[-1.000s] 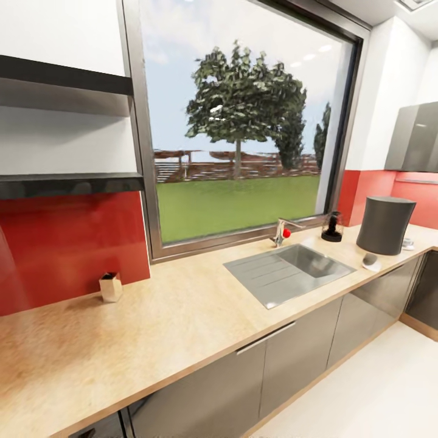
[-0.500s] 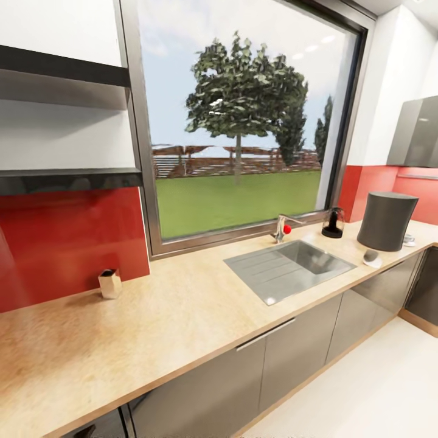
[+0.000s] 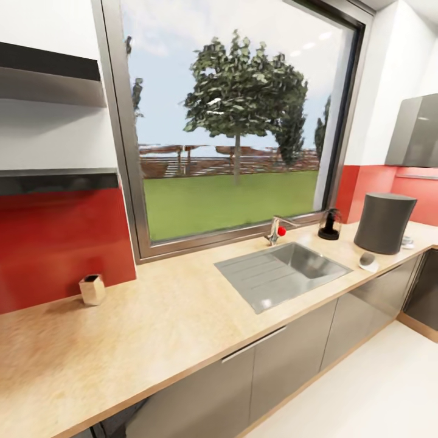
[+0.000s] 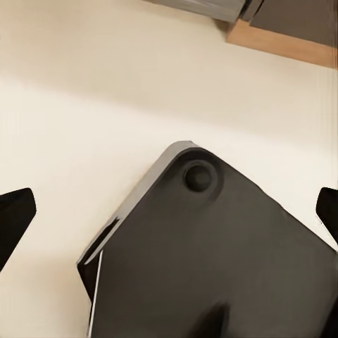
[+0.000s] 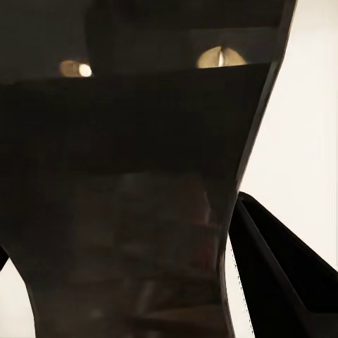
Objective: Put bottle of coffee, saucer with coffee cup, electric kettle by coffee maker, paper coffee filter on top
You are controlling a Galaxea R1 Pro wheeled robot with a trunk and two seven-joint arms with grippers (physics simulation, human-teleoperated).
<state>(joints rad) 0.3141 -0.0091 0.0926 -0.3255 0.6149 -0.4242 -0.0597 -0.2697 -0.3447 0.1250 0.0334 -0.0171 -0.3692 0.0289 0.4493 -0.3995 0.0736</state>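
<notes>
The long light beige wood-grain bench (image 3: 182,316) carries the tall charcoal-grey coffee maker (image 3: 384,222) at its far right end. The small clear glass electric kettle (image 3: 329,224) with a black base stands near it, beyond the steel sink (image 3: 283,272). The kettle is judged fragile and light, best taken by its black handle. The left gripper (image 4: 169,218) is seen spread wide; the right gripper's state cannot be told.

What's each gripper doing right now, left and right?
Left gripper: open, fingertips wide apart at the picture's edges, nothing between them.
Right gripper: cannot be told; dark bodywork blocks its wrist view.
</notes>
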